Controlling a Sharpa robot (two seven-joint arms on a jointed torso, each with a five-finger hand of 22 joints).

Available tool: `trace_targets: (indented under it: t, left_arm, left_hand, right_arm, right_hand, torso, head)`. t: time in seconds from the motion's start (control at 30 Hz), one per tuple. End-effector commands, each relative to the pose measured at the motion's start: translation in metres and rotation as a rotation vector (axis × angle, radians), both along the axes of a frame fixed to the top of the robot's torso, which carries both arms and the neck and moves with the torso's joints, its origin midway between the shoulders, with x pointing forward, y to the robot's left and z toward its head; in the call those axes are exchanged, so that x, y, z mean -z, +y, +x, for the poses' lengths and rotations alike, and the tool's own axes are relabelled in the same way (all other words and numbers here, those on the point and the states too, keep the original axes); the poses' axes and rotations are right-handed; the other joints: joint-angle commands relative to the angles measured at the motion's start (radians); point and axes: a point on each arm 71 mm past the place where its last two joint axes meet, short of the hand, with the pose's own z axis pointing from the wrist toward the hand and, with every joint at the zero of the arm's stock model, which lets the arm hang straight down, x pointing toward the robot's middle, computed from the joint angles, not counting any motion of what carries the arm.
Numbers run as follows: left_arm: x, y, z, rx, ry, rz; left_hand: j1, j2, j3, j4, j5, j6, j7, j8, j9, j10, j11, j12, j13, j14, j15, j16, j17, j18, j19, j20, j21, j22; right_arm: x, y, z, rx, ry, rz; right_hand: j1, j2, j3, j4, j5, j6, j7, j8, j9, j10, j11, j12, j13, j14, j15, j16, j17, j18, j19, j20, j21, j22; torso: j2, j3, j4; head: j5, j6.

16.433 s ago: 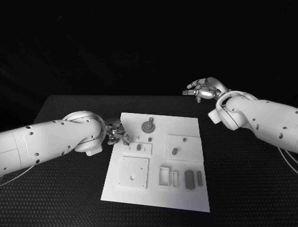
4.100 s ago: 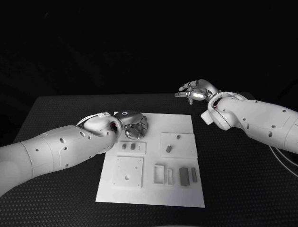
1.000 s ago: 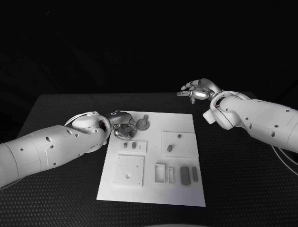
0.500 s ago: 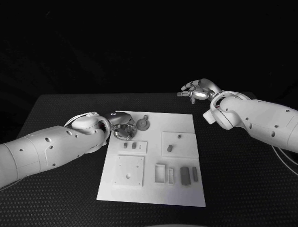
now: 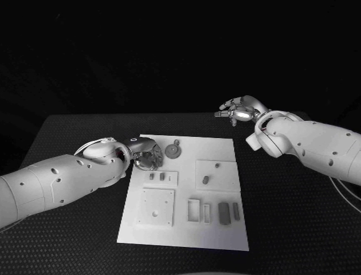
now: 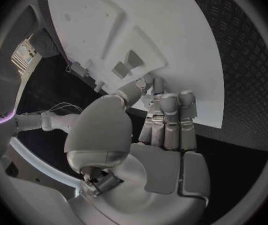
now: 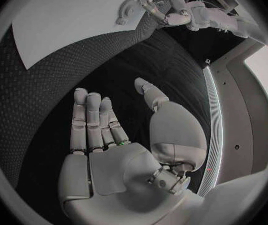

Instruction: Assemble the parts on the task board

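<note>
Left hand (image 5: 148,156) hovered at the task board's (image 5: 189,229) far left corner, fingers apart (nothing held), beside the round part (image 5: 174,150). Right hand (image 5: 240,110) hung spread, empty.

black table (image 5: 81,217), textured surface

White task board (image 5: 189,229) lies flat; small grey parts (image 5: 224,211) apparently seated.

I note the left hand (image 5: 148,157) lowered, palm down, fingers curled and empty, its arm reaching in low, while the right hand (image 5: 240,109) hangs raised on a bent arm, fingers spread, holding nothing.
</note>
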Motion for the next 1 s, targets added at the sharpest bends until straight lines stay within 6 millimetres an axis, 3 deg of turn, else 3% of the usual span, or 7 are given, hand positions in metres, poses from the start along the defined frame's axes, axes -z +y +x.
trace_targets:
  t: [0.03,0.2,0.43,0.63,0.7,0.83,1.0]
  left_arm:
    - [0.002,0.004,0.000,-0.017,0.001,0.006]
    - [0.001,0.010,0.003,-0.030,-0.010,0.003]
    - [-0.011,0.033,0.015,-0.213,0.072,-0.218]
    - [-0.029,0.051,0.022,-0.383,0.210,-0.518]
    - [-0.035,0.056,0.022,-0.395,0.211,-0.560]
    - [-0.046,0.064,0.019,-0.402,0.215,-0.665]
    - [-0.055,0.068,0.011,-0.382,0.270,-0.837]
  left_hand:
    - [0.001,-0.006,0.000,-0.003,-0.006,-0.008,0.002,-0.007,-0.002,0.006,0.000,-0.005,0.001,0.005,-0.003,0.004,-0.002,0.006,0.007,-0.053,0.001,0.012]
    - [0.003,-0.008,0.000,-0.003,-0.006,-0.011,0.004,-0.007,-0.003,0.005,0.001,-0.007,0.002,0.005,-0.003,0.003,-0.002,0.006,0.007,-0.053,0.001,0.012]
    - [-0.007,-0.013,0.003,0.011,-0.003,0.024,0.023,0.018,0.004,-0.020,0.015,-0.026,0.000,-0.028,0.012,-0.027,-0.020,0.001,-0.015,-0.042,-0.018,0.007]
    - [-0.017,-0.014,0.035,0.018,-0.006,0.046,0.030,0.045,0.017,-0.038,0.033,-0.041,0.007,-0.107,0.034,-0.182,-0.100,-0.026,-0.096,-0.015,-0.112,-0.032]
    - [-0.030,-0.018,0.026,0.019,-0.018,0.040,0.032,0.047,0.019,-0.047,0.039,-0.047,0.008,-0.111,0.041,-0.220,-0.118,-0.032,-0.106,-0.010,-0.133,-0.042]
    - [-0.060,-0.022,-0.012,0.017,-0.022,0.028,0.037,0.049,0.021,-0.068,0.052,-0.059,0.007,-0.121,0.054,-0.284,-0.143,-0.039,-0.126,0.001,-0.170,-0.057]
    - [-0.077,-0.023,-0.041,0.018,-0.027,0.018,0.040,0.052,0.023,-0.094,0.066,-0.062,0.004,-0.144,0.073,-0.366,-0.167,-0.047,-0.155,0.019,-0.217,-0.073]
  right_arm:
    - [0.000,0.000,0.000,-0.013,0.002,-0.004]
    - [0.001,-0.001,-0.001,-0.027,0.010,-0.024]
    - [0.008,0.005,-0.011,-0.183,0.047,-0.155]
    - [0.015,0.002,-0.022,-0.258,0.052,-0.277]
    - [0.017,0.001,-0.026,-0.268,0.043,-0.319]
    - [0.020,-0.001,-0.035,-0.295,0.009,-0.407]
    - [0.027,0.005,-0.047,-0.347,-0.053,-0.551]
  right_hand:
    - [-0.006,-0.001,-0.005,-0.002,0.003,-0.007,0.046,0.001,-0.002,-0.009,0.000,0.004,-0.001,-0.007,0.000,0.004,-0.002,0.014,0.000,0.008,-0.004,0.020]
    - [-0.001,0.001,-0.004,-0.007,0.001,-0.008,0.047,0.002,-0.002,-0.009,0.000,0.005,-0.003,-0.008,0.001,0.005,-0.003,0.014,-0.001,0.008,-0.004,0.020]
    - [0.109,0.024,0.090,-0.051,-0.086,0.024,0.037,0.024,-0.008,-0.009,-0.007,-0.020,-0.037,-0.001,-0.006,0.011,-0.018,0.014,0.018,0.006,-0.006,0.016]
    - [0.152,0.011,0.198,-0.041,-0.173,0.077,0.024,0.053,-0.013,-0.011,-0.003,-0.322,-0.244,0.037,-0.001,-0.008,-0.068,0.014,0.050,-0.001,-0.019,0.012]
    - [0.160,0.010,0.222,-0.041,-0.189,0.088,0.020,0.060,-0.018,0.068,0.007,-0.483,-0.369,0.060,0.012,-0.002,-0.085,0.014,0.073,-0.010,-0.017,0.013]
    - [0.194,-0.005,0.277,-0.021,-0.262,0.116,0.010,0.073,-0.028,0.178,0.004,-0.673,-0.511,0.120,0.001,0.017,-0.113,0.014,0.130,-0.030,-0.009,0.013]
    - [0.223,-0.016,0.320,-0.010,-0.305,0.173,-0.015,0.100,-0.029,0.306,-0.015,-0.796,-0.586,0.170,-0.019,0.011,-0.146,0.014,0.169,-0.048,-0.014,0.009]
  torso:
    - [0.000,0.0007,-0.0004]
    - [0.000,0.0010,-0.0008]
    - [0.000,0.0016,-0.0015]
    - [0.000,0.0013,-0.0002]
    - [-0.001,0.0015,0.0000]
    - [0.000,0.0017,-0.0006]
    - [-0.001,0.0021,0.0008]
  head:
    - [-0.001,0.000]
    - [-0.002,0.001]
    - [-0.016,0.014]
    - [-0.025,0.021]
    - [-0.027,0.022]
    - [-0.031,0.024]
    - [-0.031,0.027]
